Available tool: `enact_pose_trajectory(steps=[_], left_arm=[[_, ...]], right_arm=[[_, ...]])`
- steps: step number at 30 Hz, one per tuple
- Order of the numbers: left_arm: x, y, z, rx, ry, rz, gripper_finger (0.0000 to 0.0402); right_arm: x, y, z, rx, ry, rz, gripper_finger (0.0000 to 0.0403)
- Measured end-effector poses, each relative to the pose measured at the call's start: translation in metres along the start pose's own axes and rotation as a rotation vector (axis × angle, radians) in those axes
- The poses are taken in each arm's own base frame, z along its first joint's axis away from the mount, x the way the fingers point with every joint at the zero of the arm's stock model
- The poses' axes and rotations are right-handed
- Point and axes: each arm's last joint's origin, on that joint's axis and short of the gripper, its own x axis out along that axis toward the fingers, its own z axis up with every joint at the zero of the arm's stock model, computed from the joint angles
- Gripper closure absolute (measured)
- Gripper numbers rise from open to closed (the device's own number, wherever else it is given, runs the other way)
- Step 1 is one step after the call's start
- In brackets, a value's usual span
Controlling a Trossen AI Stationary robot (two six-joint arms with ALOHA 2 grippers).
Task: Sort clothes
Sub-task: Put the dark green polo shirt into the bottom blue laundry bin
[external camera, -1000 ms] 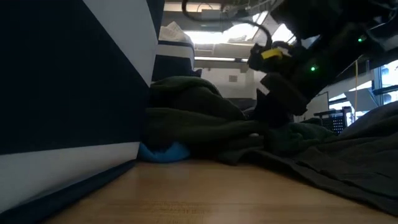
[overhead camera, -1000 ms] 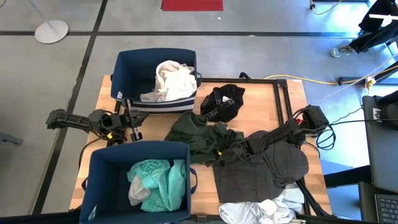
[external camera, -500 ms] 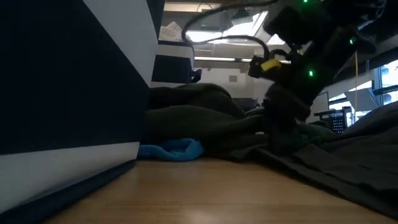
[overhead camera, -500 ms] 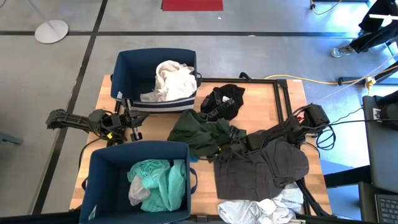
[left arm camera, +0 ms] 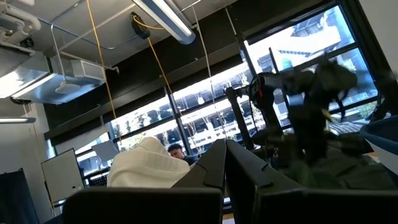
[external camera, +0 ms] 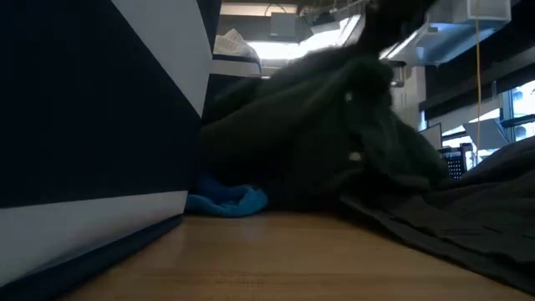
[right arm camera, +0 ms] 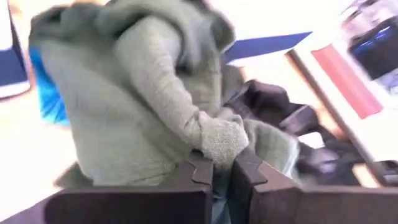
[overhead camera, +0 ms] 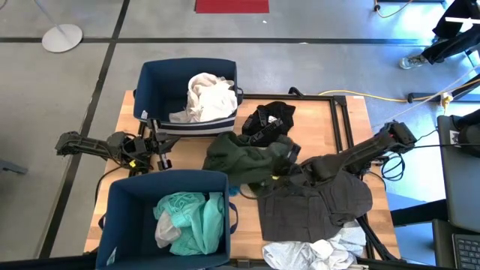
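Right hand (right arm camera: 214,171) is pinched shut on a fold of the dark green garment (overhead camera: 244,159), mid-surface, part of it bunched up off the wood. Left hand (overhead camera: 161,146) is parked at the left edge between the two bins, fingers look closed, holding nothing. Green piece is soft, floppy knit, light; it will drape and trail, so a pinch at one fold only lifts a corner and the rest drags. Better hold would be a thick bunched ridge near the middle. Drag risk: it touches the dark grey garment (overhead camera: 315,206) on the near right and lies just beside the black garment (overhead camera: 268,121) on the far side, either could get pulled along. Blue cloth (external camera: 226,201) peeks out under its near-left edge. Far bin (overhead camera: 146,82) already holds the white garment (overhead camera: 206,97); near bin (overhead camera: 120,217) holds the teal garment (overhead camera: 187,221). Pale garment (overhead camera: 315,255) hangs at the near edge of the surface (overhead camera: 330,120). Open room: bare wood far right; bin walls are tall, so the load needs a high lift to clear the rim.
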Motion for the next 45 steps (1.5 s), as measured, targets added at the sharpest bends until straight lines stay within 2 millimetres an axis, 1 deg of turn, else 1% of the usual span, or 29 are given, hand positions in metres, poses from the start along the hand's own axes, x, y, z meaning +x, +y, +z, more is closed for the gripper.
enact_pose_trajectory(steps=[3,6,9,14,19,25,32,36,41,45], left_arm=[[0.0,0.0,0.0,0.0,-0.001,0.0,0.0402],[0.0,0.0,0.0,0.0,-0.001,0.0,0.0402],[0.0,0.0,0.0,-0.001,-0.002,0.001,0.0401],[0.0,0.0,0.0,-0.001,-0.002,0.001,0.0402],[0.0,0.0,0.0,-0.001,-0.002,0.001,0.0402],[0.0,0.0,0.0,-0.001,-0.003,0.001,0.0402],[0.0,0.0,0.0,-0.001,-0.003,0.001,0.0402],[0.0,0.0,0.0,-0.001,-0.003,0.002,0.0402],[0.0,0.0,0.0,0.003,-0.005,0.003,0.0402],[0.0,0.0,0.001,0.002,-0.007,0.004,0.0401]], right_arm=[[-0.025,-0.012,0.024,-0.014,-0.038,-0.044,0.0392],[-0.052,-0.022,0.049,-0.018,-0.092,-0.064,0.0387],[-0.075,-0.03,0.071,-0.017,-0.156,-0.043,0.0384],[-0.103,-0.043,0.094,-0.024,-0.231,-0.022,0.0391],[-0.124,-0.056,0.114,-0.014,-0.312,-0.021,0.0384],[-0.14,-0.064,0.133,-0.021,-0.421,-0.004,0.0389],[-0.15,-0.06,0.155,-0.046,-0.591,0.023,0.0381],[-0.154,-0.056,0.165,-0.062,-0.684,0.056,0.0384],[-0.153,-0.052,0.179,-0.082,-0.804,0.087,0.0385],[-0.144,-0.052,0.19,-0.078,-0.891,0.143,0.0384]])
